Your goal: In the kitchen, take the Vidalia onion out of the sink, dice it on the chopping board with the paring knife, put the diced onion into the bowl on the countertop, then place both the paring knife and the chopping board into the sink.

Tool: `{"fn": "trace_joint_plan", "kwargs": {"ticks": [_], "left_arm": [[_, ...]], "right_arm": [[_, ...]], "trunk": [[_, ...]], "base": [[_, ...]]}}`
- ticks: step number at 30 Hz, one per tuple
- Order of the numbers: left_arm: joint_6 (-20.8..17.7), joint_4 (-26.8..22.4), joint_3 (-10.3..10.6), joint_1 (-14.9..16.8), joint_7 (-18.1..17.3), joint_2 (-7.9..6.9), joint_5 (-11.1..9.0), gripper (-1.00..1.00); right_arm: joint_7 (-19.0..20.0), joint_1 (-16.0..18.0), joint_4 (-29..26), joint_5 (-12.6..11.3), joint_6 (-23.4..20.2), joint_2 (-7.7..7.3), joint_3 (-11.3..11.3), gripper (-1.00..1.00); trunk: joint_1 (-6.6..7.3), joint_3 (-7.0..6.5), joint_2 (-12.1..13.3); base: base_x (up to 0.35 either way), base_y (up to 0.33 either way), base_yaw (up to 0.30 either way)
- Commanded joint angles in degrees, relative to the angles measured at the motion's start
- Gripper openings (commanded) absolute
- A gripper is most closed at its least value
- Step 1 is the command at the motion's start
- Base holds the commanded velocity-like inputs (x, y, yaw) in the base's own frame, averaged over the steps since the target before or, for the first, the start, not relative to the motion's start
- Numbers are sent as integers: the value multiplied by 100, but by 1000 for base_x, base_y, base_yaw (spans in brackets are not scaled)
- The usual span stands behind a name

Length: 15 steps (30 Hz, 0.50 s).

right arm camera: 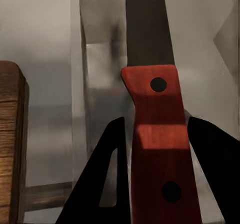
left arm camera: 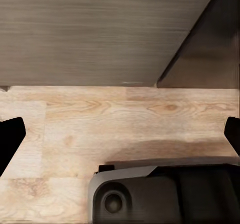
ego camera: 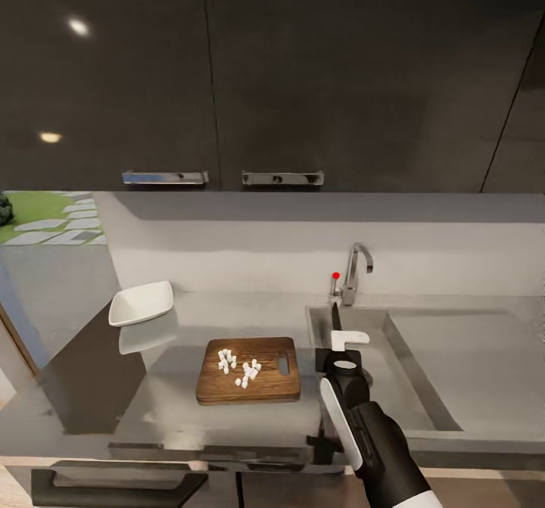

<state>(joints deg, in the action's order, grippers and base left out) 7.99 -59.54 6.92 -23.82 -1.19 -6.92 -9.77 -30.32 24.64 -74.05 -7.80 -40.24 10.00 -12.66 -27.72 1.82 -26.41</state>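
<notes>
At the countertop's [ego camera: 182, 409] back-left, the white bowl [ego camera: 141, 302] sits tilted and empty. Nearer the front edge, the chopping board [ego camera: 248, 370] carries the diced Vidalia onion [ego camera: 241, 366], not yet transferred. Just right of the board, the right gripper [ego camera: 342, 347] clamps the paring knife [right arm camera: 159, 134] by its red handle, blade pointing out over the sink's [ego camera: 424, 372] left rim. A clean release means carrying the blade beyond that rim and low into the basin, clear of the tap [ego camera: 354, 272]. The left gripper's fingers [left arm camera: 10, 139] stand wide apart above wooden floor, holding nothing.
</notes>
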Motion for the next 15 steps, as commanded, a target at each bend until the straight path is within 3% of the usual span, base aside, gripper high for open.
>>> {"fn": "trace_joint_plan", "kwargs": {"ticks": [1,5,10,15], "left_arm": [[10,18,11,0,-12,-4,-60,100],[10,37,11,0,-12,-2,-60,100],[10,49,11,0,-12,-2,-60,100],[10,51,11,1,-12,-2,-68,100]], "right_arm": [[-52,6,-5,-62,-12,0,-8,-100],[330,6,-5,-187,-81,0,-3,-100],[1049,6,11,-421,-657,-101,14,-100],[1172,6,320,-449,-712,-176,162,-100]], "trunk": [[-4,12,-12],[-4,12,-12],[-4,12,-12],[-4,12,-12]], "base": [[0,-214,0],[0,-215,0],[0,-182,0],[0,-19,0]]}}
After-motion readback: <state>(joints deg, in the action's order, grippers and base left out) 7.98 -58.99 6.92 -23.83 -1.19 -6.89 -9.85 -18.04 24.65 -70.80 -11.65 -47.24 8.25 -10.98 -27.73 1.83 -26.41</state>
